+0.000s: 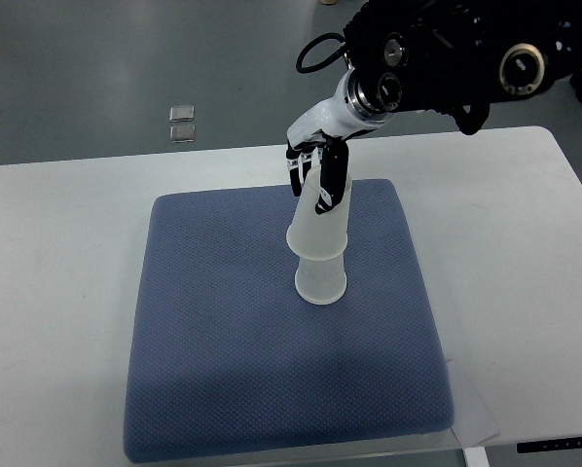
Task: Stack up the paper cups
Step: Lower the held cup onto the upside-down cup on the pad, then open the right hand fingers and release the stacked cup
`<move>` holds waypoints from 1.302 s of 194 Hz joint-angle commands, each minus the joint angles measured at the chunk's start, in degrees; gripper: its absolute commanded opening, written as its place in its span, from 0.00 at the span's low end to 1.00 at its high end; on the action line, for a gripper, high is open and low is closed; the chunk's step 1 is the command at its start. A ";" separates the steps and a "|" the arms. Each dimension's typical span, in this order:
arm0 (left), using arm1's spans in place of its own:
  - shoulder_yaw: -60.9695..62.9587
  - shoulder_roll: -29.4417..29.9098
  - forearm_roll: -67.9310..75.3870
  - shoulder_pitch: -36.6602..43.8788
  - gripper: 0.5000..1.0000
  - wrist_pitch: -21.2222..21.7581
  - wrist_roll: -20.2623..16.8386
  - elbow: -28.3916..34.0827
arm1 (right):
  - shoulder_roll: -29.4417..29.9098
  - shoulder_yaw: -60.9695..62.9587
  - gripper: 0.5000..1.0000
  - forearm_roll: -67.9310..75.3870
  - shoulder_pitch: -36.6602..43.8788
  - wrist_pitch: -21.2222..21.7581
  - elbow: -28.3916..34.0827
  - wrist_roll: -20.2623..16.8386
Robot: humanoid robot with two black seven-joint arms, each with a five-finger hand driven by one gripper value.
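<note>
The right hand (315, 175) has its fingers (333, 180) curled around the upper cup (318, 229); it is held over the lower cup (320, 279).

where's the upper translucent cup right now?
The upper translucent paper cup is inverted over the lower translucent cup, mid blue pad, held by the right hand.

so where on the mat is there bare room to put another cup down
The blue mat is bare all along its left half and near edge, and to the right of the cups. The white table is free on both sides. It is crowded only at the mat's far middle, where the right hand holds the upper cup over the lower cup.
</note>
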 commanded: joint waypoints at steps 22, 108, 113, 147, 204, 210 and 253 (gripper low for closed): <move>0.00 0.00 0.00 0.03 1.00 0.00 0.01 0.00 | 0.21 -0.01 0.33 -0.01 -0.58 -0.53 0.00 0.08; 0.00 0.00 0.00 0.02 1.00 0.00 0.01 0.00 | 1.01 -0.18 0.34 -0.01 -1.46 -1.41 0.00 0.08; 0.00 0.00 0.00 0.03 1.00 0.00 0.01 0.00 | 1.01 -0.18 0.34 -0.01 -1.55 -1.41 0.00 0.08; 0.00 0.00 0.00 0.03 1.00 0.00 0.01 0.00 | 1.27 -0.62 0.34 -0.01 -1.90 -1.76 0.00 0.08; 0.00 0.00 0.00 0.03 1.00 0.00 0.01 0.00 | 1.36 -0.71 0.40 -0.09 -2.43 -2.02 0.00 0.08; 0.00 0.00 0.00 -0.06 1.00 0.00 0.01 0.00 | 1.45 -0.80 0.41 -0.09 -2.43 -2.02 0.00 0.08; 0.00 0.00 0.00 -0.06 1.00 0.00 0.01 0.00 | 1.71 -1.33 0.51 -0.09 -2.60 -2.11 0.26 0.26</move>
